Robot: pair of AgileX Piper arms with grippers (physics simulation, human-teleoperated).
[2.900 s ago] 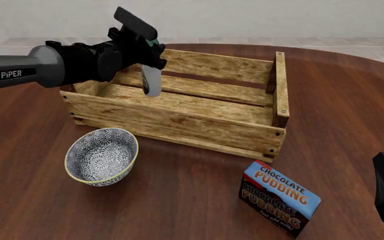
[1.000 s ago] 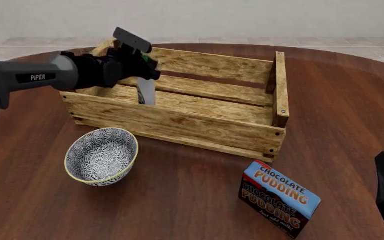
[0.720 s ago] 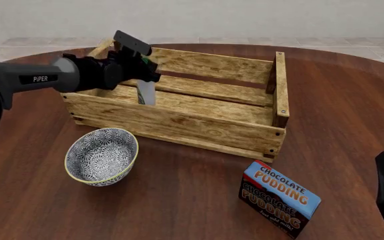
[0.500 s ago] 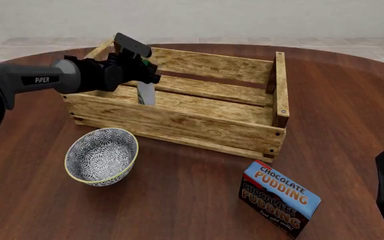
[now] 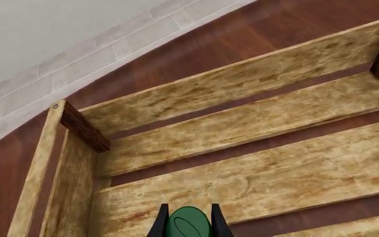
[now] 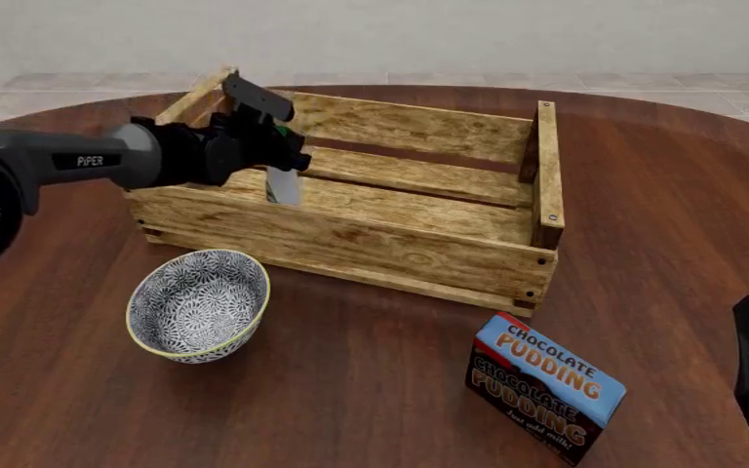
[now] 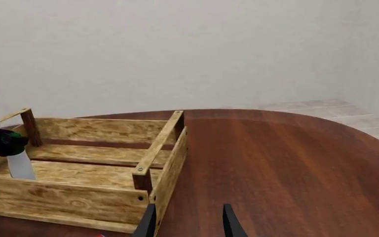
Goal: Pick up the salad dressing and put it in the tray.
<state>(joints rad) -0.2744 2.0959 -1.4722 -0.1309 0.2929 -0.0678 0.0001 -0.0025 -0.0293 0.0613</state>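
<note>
Left gripper (image 6: 274, 139), upper left, clamps one slim white green-capped bottle (image 6: 284, 184) inside one slatted wooden crate (image 6: 388, 249); right gripper (image 7: 187, 223) stands apart.

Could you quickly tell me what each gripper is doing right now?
Left gripper: shut on the salad dressing.
Right gripper: open, holding nothing.

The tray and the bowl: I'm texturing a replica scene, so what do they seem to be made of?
The tray looks like rough, unvarnished light wood: visible grain, knots, matte slats, darker brown corner posts. The bowl looks like glazed ceramic, judging by its fine blue-white pattern and smooth pale rim, though a render leaves that open.
</note>
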